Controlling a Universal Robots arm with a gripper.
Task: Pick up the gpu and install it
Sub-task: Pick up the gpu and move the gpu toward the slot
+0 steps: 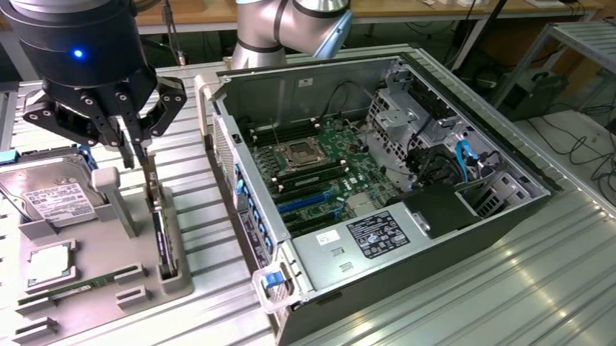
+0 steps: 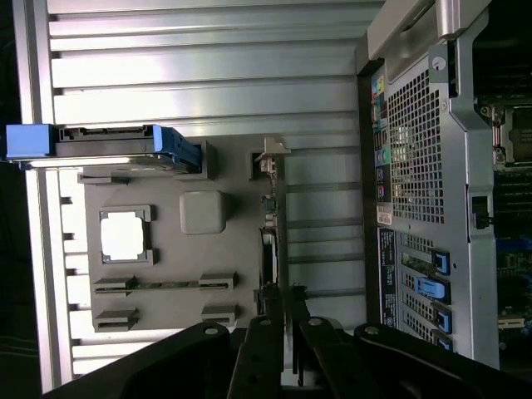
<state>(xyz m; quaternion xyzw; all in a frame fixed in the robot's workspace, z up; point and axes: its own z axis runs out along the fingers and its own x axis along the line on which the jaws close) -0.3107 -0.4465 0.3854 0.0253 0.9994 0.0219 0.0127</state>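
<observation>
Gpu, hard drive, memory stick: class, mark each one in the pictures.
gpu (image 1: 166, 238), exterior view, middle of its top edge.
hard drive (image 1: 50, 196), exterior view, its white label.
memory stick (image 2: 166, 284), wrist view, middle of the green strip.

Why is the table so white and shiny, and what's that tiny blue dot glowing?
Wrist view: light glares off the ribbed metal table, washing its ridges white. Exterior view: softer streaks on that table; the blue dot is a lamp lit on the arm.

Ribbed bare-metal table (image 1: 539, 274), matt grey plastic tray (image 2: 169, 252) (smooth), perforated metal computer case (image 2: 416, 141)
</observation>
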